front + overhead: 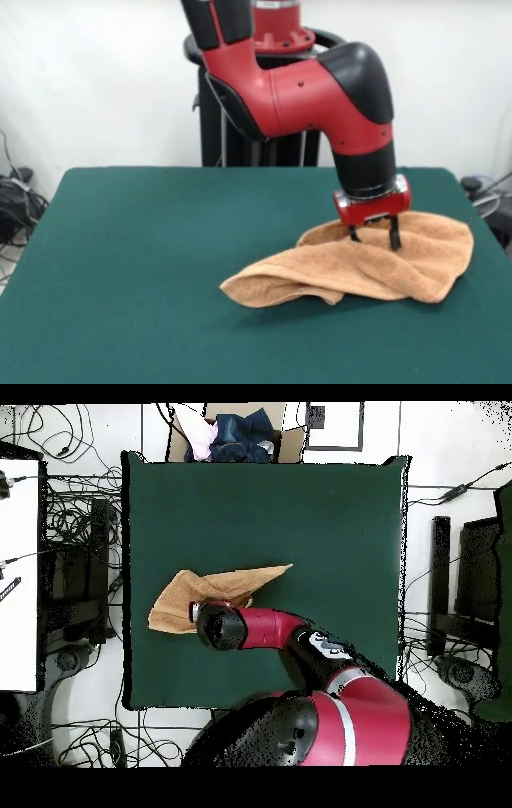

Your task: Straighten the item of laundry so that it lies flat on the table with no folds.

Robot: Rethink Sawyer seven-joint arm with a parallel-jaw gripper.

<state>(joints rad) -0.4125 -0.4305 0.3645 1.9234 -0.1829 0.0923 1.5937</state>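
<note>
The tan towel (384,268) lies crumpled on the right part of the green table (160,264), with one folded layer running out to a corner at the left. My gripper (374,238) points down at a tilt over the towel's back middle. Its two fingers stand apart and their tips touch or sit just above the cloth, with nothing held between them. In the overhead view the towel (225,587) lies at the table's (310,514) left side, and the arm's wrist (218,626) covers its near edge and hides the gripper.
The robot's pedestal (256,144) stands behind the table. An open box of clothes (235,434) sits beyond the far edge in the overhead view. Cables (70,514) and a white bench (20,574) lie to the left, dark equipment (475,574) to the right.
</note>
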